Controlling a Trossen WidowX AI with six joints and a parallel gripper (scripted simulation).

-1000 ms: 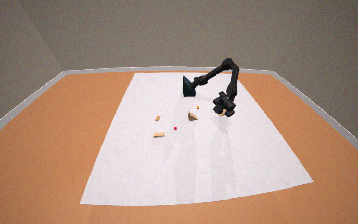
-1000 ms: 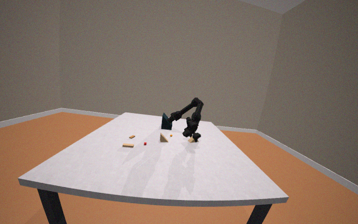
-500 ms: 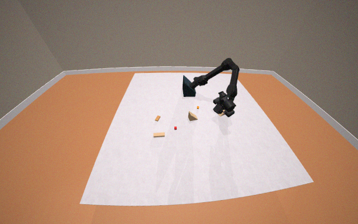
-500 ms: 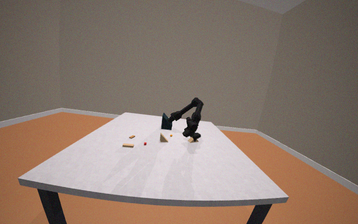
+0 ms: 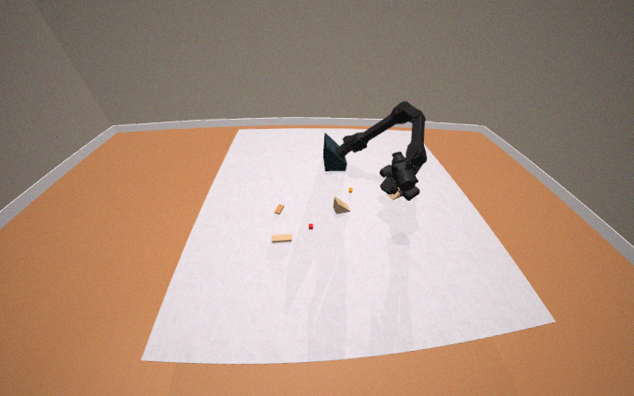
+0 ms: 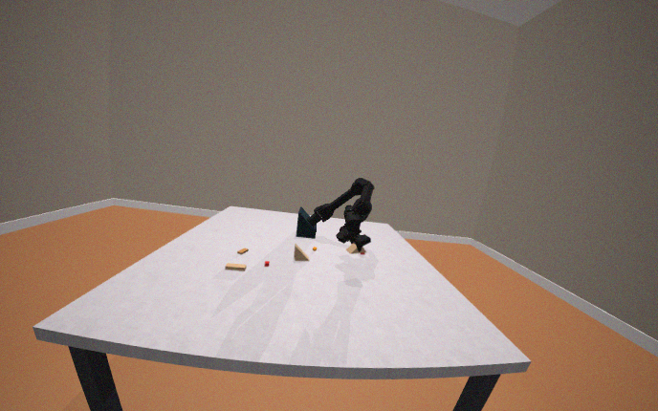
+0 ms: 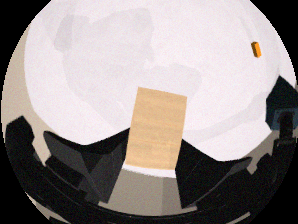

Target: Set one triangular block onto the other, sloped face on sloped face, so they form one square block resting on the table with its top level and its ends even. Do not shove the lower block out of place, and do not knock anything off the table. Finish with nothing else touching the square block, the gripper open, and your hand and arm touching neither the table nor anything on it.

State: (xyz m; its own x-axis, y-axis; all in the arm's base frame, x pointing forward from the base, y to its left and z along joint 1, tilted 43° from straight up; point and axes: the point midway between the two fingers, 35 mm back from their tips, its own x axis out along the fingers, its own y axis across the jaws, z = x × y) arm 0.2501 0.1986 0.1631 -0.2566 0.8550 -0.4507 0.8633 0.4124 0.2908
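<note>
My gripper (image 5: 397, 192) is a little above the white table top on the right and is shut on a tan triangular block (image 5: 394, 194). In the wrist view that block (image 7: 157, 131) sits between my two dark fingers, its flat tan face toward the camera. It also shows under the gripper in the exterior view (image 6: 352, 248). The other tan triangular block (image 5: 340, 205) rests on the table to the left of the gripper, apart from it; it shows in the exterior view too (image 6: 299, 252).
Two flat tan pieces (image 5: 278, 209) (image 5: 281, 238), a small red cube (image 5: 311, 226) and a small orange cube (image 5: 350, 189) lie on the table. Another small red piece (image 6: 362, 251) lies beside the gripper. The arm's dark base (image 5: 333, 153) stands at the back.
</note>
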